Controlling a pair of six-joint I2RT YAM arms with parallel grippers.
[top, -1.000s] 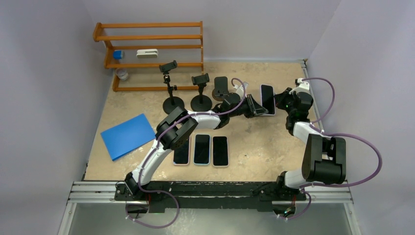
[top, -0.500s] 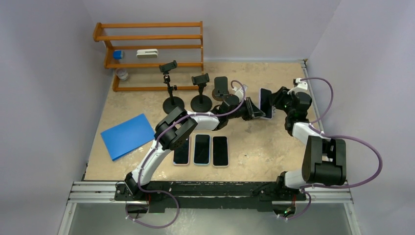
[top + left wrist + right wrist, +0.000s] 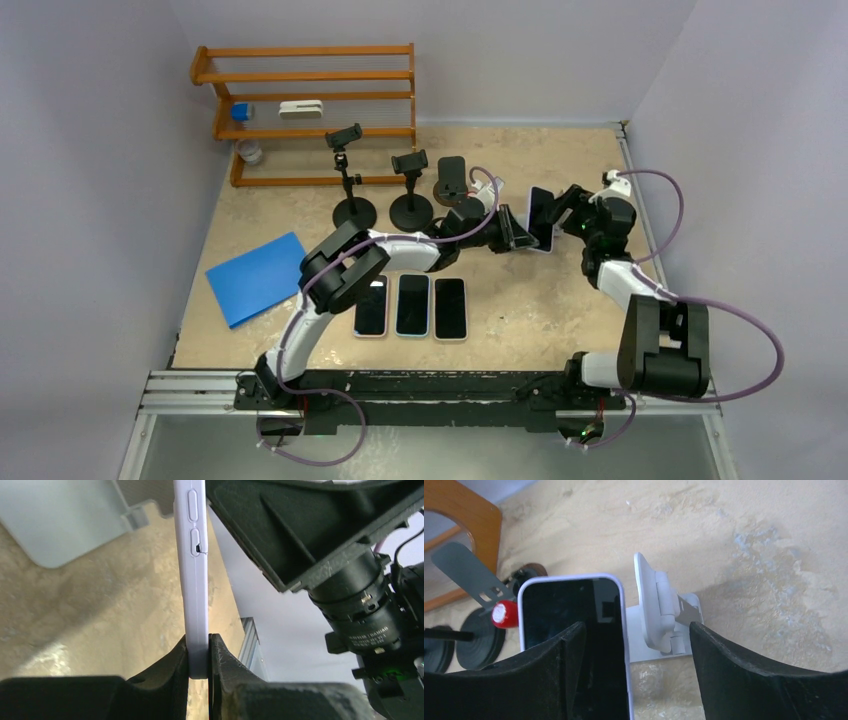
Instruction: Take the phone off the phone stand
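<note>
The phone [image 3: 541, 218], dark-screened in a lavender case, hangs above the table right of centre. My left gripper [image 3: 526, 233] is shut on its lower edge. In the left wrist view the phone [image 3: 195, 575] stands edge-on, pinched between the two fingertips of my left gripper [image 3: 199, 656]. My right gripper [image 3: 562, 204] is open just right of it. In the right wrist view the phone [image 3: 574, 615] partly overlaps the left finger [image 3: 551, 672], and my right gripper [image 3: 636, 672] grips nothing. The white phone stand [image 3: 659, 612] sits on the table beyond, with nothing on it.
Three phones [image 3: 411, 305] lie in a row near the front. A blue sheet [image 3: 258, 277] lies at the left. Black tripod stands [image 3: 352, 200] [image 3: 410, 195] and a dark holder [image 3: 450, 178] stand before the wooden rack [image 3: 305, 100]. The right wall is close to the right arm.
My right gripper has opened, backing slightly away. My left gripper keeps its hold, and the phone has shifted a little to the left.
</note>
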